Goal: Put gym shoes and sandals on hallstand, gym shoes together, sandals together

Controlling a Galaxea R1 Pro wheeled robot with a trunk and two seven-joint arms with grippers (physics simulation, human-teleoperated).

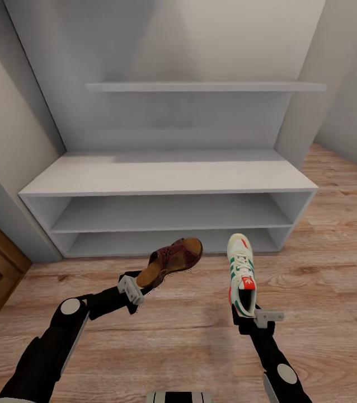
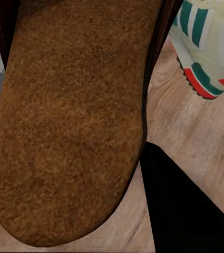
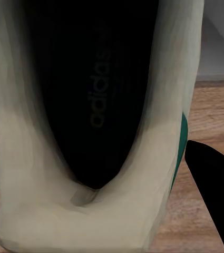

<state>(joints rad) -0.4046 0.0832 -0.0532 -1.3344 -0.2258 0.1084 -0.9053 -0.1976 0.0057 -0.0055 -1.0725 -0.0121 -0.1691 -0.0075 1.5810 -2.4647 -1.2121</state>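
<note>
Above the corridor floor (image 1: 324, 263), the left gripper (image 1: 139, 286) is clamped on a sandal's (image 1: 174, 258) heel and the right gripper (image 1: 248, 314) on a gym shoe's (image 1: 242, 271) heel, both shoes airborne. Beyond stands the hallstand (image 1: 167, 178), nothing between.

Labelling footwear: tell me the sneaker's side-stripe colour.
Green, on the gym shoe; clearest in the head view.

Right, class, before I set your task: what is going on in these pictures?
A two-armed robot stands facing a pale grey shoe rack whose shelves hold no shoes. Its left gripper holds a brown sandal by the heel, toe towards the rack. Its right gripper holds a white sneaker with green stripes, also by the heel. Both shoes are lifted off the wooden floor, none on the rack yet.
</note>
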